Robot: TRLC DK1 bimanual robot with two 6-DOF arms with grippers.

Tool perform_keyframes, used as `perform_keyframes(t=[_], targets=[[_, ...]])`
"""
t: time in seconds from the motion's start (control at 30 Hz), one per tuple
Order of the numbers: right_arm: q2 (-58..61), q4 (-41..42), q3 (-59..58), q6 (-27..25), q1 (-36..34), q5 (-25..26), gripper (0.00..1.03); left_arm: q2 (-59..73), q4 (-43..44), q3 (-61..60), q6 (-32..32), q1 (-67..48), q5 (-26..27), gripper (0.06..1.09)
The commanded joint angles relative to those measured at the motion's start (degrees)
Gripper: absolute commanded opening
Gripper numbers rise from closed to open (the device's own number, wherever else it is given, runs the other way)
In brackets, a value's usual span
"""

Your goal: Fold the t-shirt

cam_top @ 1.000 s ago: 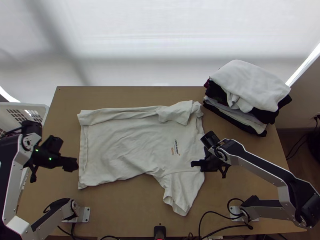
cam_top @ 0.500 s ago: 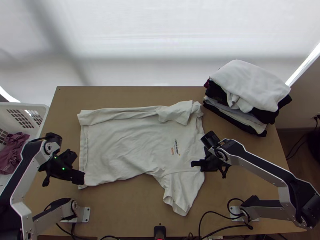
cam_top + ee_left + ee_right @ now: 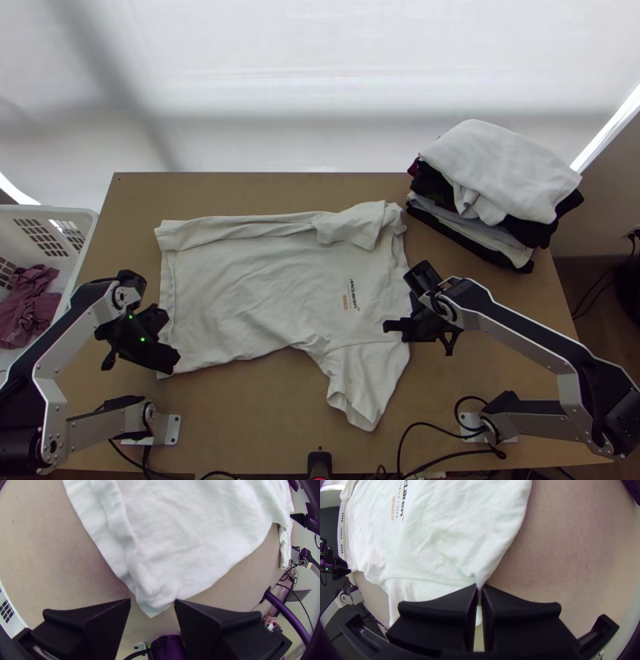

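Observation:
The white t-shirt (image 3: 248,296) lies spread sideways, its far side folded over in a strip with that sleeve on top; the near sleeve points toward the table's front. My left gripper (image 3: 168,364) is over the shirt's near left hem corner. In the left wrist view the left gripper (image 3: 152,601) stands open, with the corner of the t-shirt (image 3: 160,593) between its fingertips. At the shirt's right edge, by the near sleeve, is my right gripper (image 3: 394,326). The right wrist view has the right gripper (image 3: 479,588) shut on a pinch of the t-shirt (image 3: 446,546).
A stack of folded clothes (image 3: 500,172) sits at the table's back right. At the left stands a white basket (image 3: 76,214) with a dark red garment (image 3: 28,308) in it. Bare tabletop (image 3: 240,416) lies in front of the shirt.
The left arm has moved right and toward the table's front, to the shirt's near left corner. My right gripper has hardly moved, and the shirt lies as before.

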Motion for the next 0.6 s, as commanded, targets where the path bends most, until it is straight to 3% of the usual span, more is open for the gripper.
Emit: perform_keyframes(t=[0.0,0.13,0.17,0.3,0.57], targets=[[-1.07,0.28,-0.67,0.72,-0.72,0.68,0.03,-0.20,0.29,-2.89,-0.69,-1.77,-0.28,0.43],[-1.07,0.28,-0.32,0.63,-1.25,0.68,0.03,-1.87,2.14,-3.33,-0.78,-2.65,-0.19,0.13],[-1.07,0.28,-0.32,0.46,-1.42,0.68,0.03,-2.49,2.31,-3.33,-0.69,-2.65,-0.19,0.10],[-2.39,0.28,0.03,0.19,-1.60,0.68,0.03,-3.63,2.14,-0.35,-0.25,-0.89,0.25,0.10],[-11.80,0.36,6.10,-1.74,-1.51,4.72,0.03,-7.14,2.14,16.18,-7.99,4.91,7.11,0.09]])
